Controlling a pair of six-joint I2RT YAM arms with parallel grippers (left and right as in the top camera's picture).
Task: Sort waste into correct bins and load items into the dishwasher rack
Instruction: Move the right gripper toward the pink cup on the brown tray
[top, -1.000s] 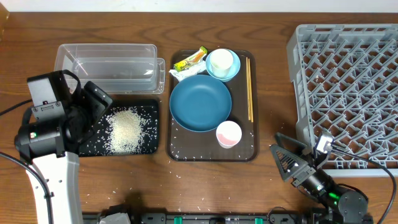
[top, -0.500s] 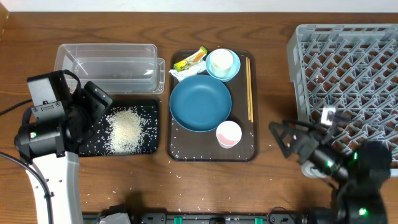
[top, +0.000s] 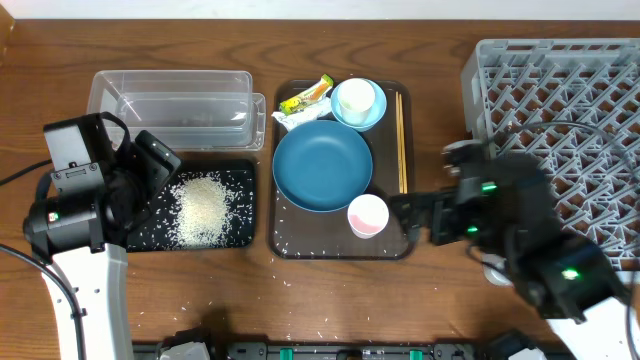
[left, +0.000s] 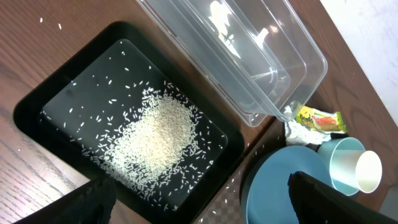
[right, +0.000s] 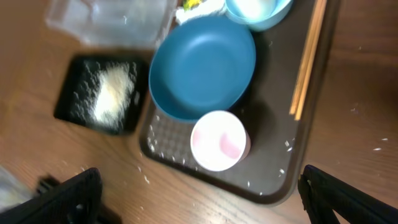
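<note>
The right gripper (right: 200, 186), jaws spread wide, hangs just short of the pinkish-white cup (right: 217, 140) on the brown tray (right: 273, 140). Closing off-centre could tip it against the dark blue dish (right: 202, 65) beyond.

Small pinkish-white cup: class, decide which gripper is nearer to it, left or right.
Right. The right gripper sits just beside the cup, on its rack side; the left gripper is far off, above the black tray.
</note>
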